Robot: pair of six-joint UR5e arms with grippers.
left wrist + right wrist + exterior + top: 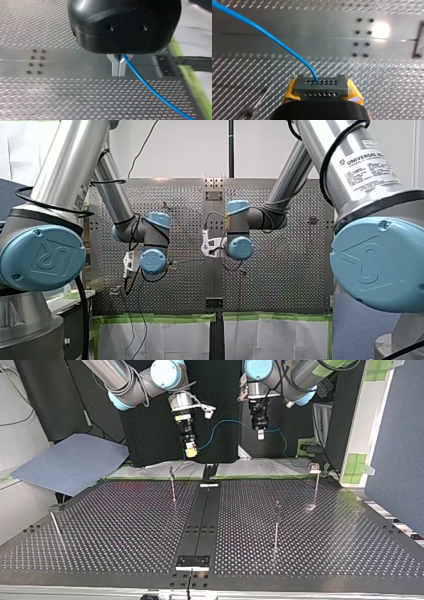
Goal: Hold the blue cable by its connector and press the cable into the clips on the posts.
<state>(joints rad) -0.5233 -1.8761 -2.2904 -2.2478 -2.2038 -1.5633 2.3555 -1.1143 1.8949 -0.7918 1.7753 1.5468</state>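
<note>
Right wrist view shows the yellow pads [290, 91] of the right gripper [190, 452] clamped on both sides of the grey connector [321, 86]. The blue cable [274, 41] leaves one of the connector's holes and curves away above the perforated table [125, 525]. In the left wrist view, the left gripper [118, 68] has its metal fingers [115, 67] pinched together on the same cable further along. Its loose end trails off past the table edge.

The top view puts both grippers high and toward the far edge, well apart from the posts [173, 485]. The cable rises in a short arc between them. The main risk is probably the thin cable sliding through the narrow metal fingers once the span is tensioned, which would leave slack that misses a clip. Pulling too hard the other way could strain the wire where it enters the connector. A low descent could also knock a slender post aside.

The clips themselves are too small to make out on the post tops. The front view hides both grippers behind the wrists. The cable's far end is cut off.
</note>
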